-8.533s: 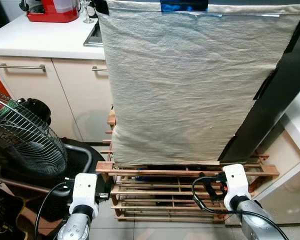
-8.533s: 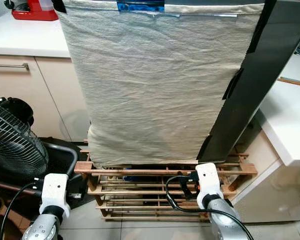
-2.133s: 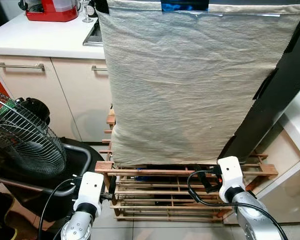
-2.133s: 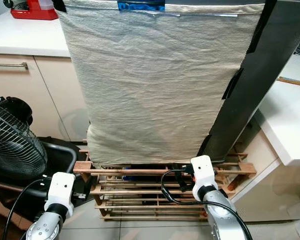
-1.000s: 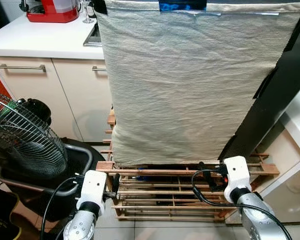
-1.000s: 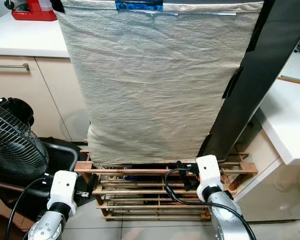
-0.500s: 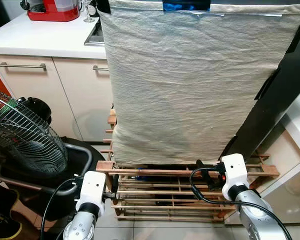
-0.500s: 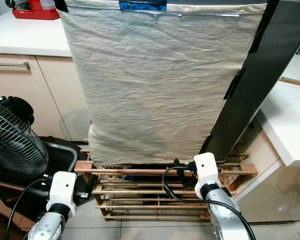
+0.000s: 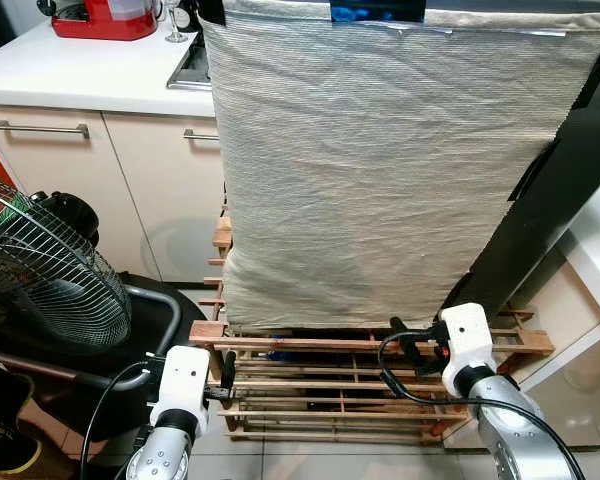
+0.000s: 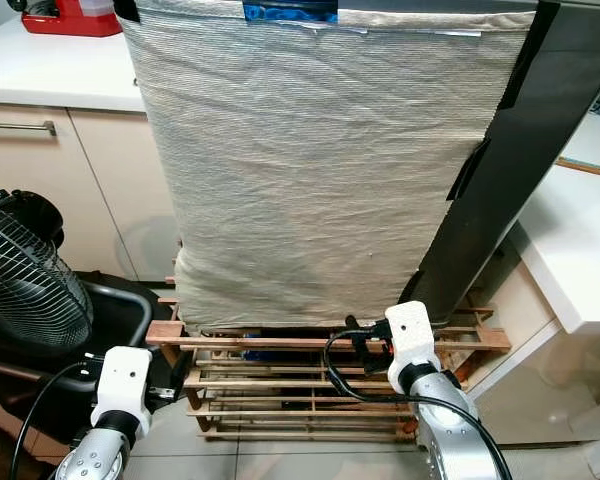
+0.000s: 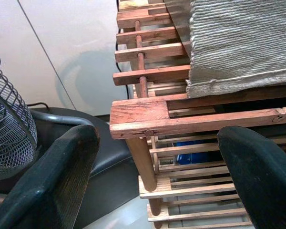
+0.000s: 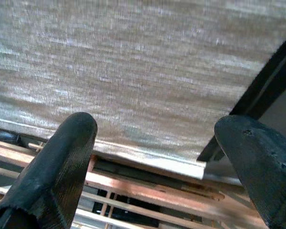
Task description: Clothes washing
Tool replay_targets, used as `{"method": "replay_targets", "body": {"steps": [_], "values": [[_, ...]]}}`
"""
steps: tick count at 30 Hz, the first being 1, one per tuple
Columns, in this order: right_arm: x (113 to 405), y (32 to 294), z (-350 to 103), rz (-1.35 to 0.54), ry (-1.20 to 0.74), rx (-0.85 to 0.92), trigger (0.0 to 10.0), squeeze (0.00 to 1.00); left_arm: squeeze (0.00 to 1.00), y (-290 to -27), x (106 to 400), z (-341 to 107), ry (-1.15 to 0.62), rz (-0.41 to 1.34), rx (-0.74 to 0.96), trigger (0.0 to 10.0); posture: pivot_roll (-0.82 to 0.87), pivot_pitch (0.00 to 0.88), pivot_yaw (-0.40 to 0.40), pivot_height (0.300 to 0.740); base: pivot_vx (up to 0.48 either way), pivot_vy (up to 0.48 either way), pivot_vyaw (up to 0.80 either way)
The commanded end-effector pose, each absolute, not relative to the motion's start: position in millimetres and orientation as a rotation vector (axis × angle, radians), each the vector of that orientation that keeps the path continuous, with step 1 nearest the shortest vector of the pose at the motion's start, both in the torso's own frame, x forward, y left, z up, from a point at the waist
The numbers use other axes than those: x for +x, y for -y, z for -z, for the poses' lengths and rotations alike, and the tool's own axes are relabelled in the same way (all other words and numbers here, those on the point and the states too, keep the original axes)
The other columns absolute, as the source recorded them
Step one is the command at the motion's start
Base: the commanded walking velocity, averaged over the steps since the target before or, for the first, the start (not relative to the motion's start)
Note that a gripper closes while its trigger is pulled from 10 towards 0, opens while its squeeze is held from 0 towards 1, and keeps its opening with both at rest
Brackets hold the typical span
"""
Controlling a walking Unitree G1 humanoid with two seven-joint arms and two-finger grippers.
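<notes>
A large beige striped cloth (image 9: 380, 180) hangs in front of me, its lower hem resting on a low wooden slatted rack (image 9: 310, 345). My left gripper (image 9: 226, 372) is open and held low by the rack's front left corner (image 11: 138, 119), touching nothing. Open as well, my right gripper (image 9: 404, 342) sits just before the rack's top rail at the right, under the cloth's hem (image 12: 148, 150). In both wrist views the black fingers (image 11: 52, 181) (image 12: 57, 162) stand wide apart with nothing between them.
A wire-cage fan (image 9: 40, 270) stands at my left over a black tub with a grey rim (image 9: 155, 320). Behind are white cabinets (image 9: 70, 190) under a counter with a red appliance (image 9: 105, 15). A black panel (image 9: 560, 180) and a white counter (image 9: 595, 240) close off the right.
The left gripper has edged a little closer to the rack's corner since the earliest frame. The right gripper has risen slightly. The cloth hangs as before.
</notes>
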State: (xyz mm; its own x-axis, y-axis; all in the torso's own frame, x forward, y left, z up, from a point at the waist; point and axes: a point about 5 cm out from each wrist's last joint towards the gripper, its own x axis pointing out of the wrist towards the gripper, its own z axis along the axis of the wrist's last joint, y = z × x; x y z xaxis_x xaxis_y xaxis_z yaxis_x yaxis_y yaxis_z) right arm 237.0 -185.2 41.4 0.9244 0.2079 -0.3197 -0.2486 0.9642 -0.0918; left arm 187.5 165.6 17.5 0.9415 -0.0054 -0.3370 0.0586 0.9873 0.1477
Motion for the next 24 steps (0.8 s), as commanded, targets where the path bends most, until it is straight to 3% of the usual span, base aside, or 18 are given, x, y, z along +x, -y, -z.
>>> {"method": "replay_targets", "body": {"steps": [1,24], "values": [[237.2,184.7,-38.5,-0.241,-0.336,-0.137,10.0,0.0,0.0,-165.8,189.3,-21.2,-0.329,0.019,0.155,10.0,0.03,0.0,-0.044,0.74,0.0,0.0,0.0],[237.8,184.3,-38.9,-0.236,-0.331,-0.134,10.0,0.0,0.0,-165.3,193.9,-23.8,-0.311,0.021,0.145,10.0,0.02,0.0,-0.042,0.74,0.0,0.0,0.0]]}}
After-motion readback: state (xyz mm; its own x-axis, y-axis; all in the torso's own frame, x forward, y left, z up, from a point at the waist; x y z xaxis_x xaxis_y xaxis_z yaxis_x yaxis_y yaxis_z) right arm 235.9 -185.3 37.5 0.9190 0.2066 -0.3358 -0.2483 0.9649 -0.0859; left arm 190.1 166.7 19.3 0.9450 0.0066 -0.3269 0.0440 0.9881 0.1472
